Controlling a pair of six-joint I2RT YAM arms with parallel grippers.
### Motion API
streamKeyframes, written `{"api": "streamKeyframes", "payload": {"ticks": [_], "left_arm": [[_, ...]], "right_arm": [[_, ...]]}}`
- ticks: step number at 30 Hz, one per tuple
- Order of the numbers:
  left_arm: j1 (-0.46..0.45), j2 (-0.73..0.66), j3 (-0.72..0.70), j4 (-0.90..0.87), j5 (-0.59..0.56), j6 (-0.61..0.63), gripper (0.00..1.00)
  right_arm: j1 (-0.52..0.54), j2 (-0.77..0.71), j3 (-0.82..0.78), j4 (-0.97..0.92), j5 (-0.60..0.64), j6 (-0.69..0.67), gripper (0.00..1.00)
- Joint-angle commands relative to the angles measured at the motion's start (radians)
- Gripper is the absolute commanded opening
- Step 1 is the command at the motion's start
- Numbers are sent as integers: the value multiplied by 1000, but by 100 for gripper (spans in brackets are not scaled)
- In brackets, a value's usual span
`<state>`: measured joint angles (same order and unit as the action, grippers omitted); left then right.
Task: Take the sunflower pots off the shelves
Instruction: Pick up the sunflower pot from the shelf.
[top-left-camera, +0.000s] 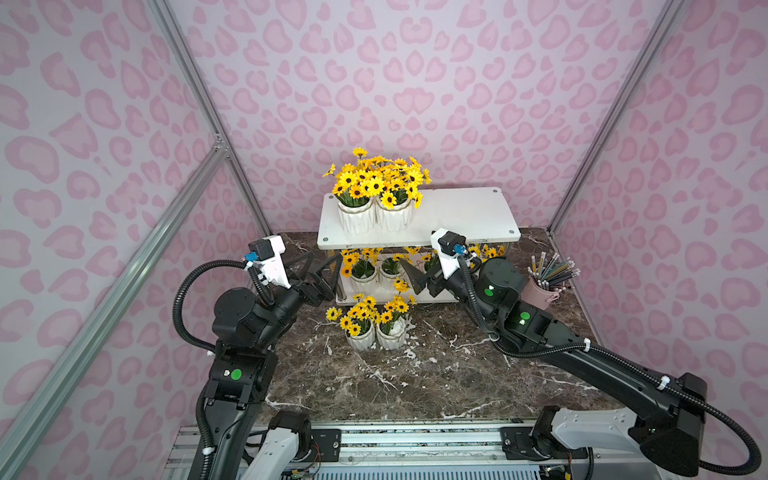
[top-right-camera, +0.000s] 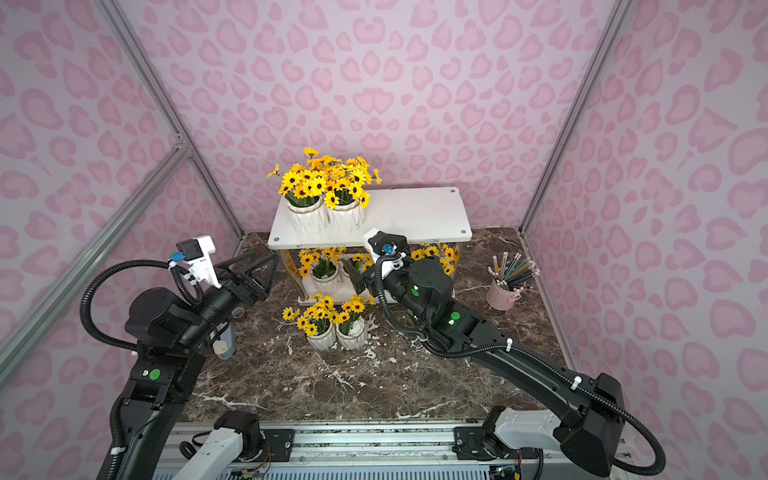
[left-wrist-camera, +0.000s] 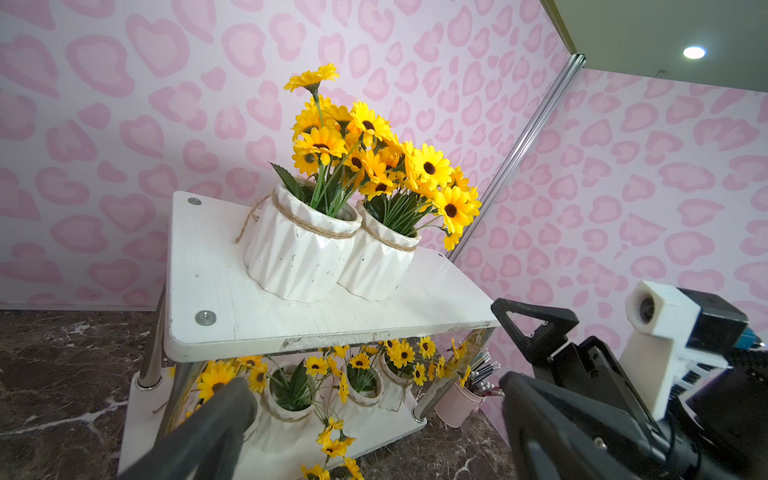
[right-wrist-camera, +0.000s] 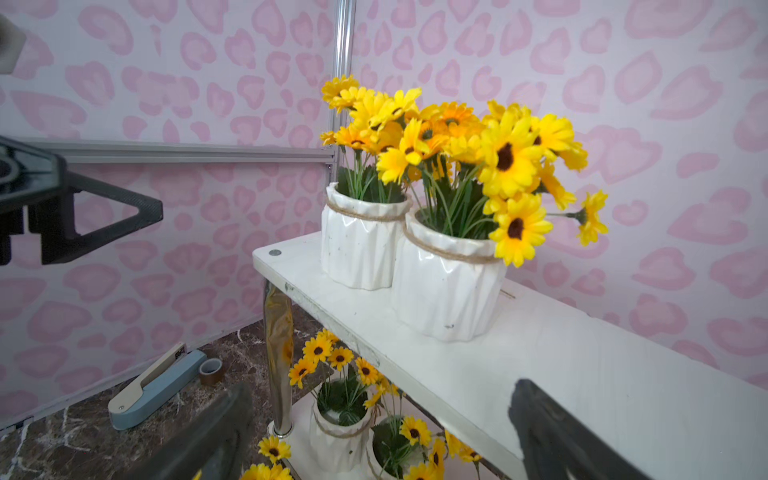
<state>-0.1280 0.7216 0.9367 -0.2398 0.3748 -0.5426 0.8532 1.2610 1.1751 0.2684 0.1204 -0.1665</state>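
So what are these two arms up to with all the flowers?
They are taking sunflower pots off the white shelves. Two pots stand on the marble table, another pair sits on the top shelf, more below. The left pincer and right pincer hover open and empty by the shelves.

we've got the white two-tier shelves (top-left-camera: 461, 212) standing upright. two white ribbed sunflower pots (top-left-camera: 356, 217) sit touching on the top tier's left end, more pots (top-left-camera: 365, 277) crowd the lower tier, and another pair (top-left-camera: 360, 337) stands together on the tabletop (top-left-camera: 415, 374) in front.
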Motion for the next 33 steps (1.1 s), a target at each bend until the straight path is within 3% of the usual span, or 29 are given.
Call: {"api": "streamKeyframes", "payload": {"ticks": [1,16,33], "left_arm": [[1,-16,-8,-34,-48,23,97],[1,-36,-24,-35,-50,16,97],[1,-2,-17,-27,-31,35,97]], "right_arm": [[-12,41,68,-23,-30,-22,99],[-130,288,308,-22,-100,18,99],[-170,394,408,-32,-122,33,99]]}}
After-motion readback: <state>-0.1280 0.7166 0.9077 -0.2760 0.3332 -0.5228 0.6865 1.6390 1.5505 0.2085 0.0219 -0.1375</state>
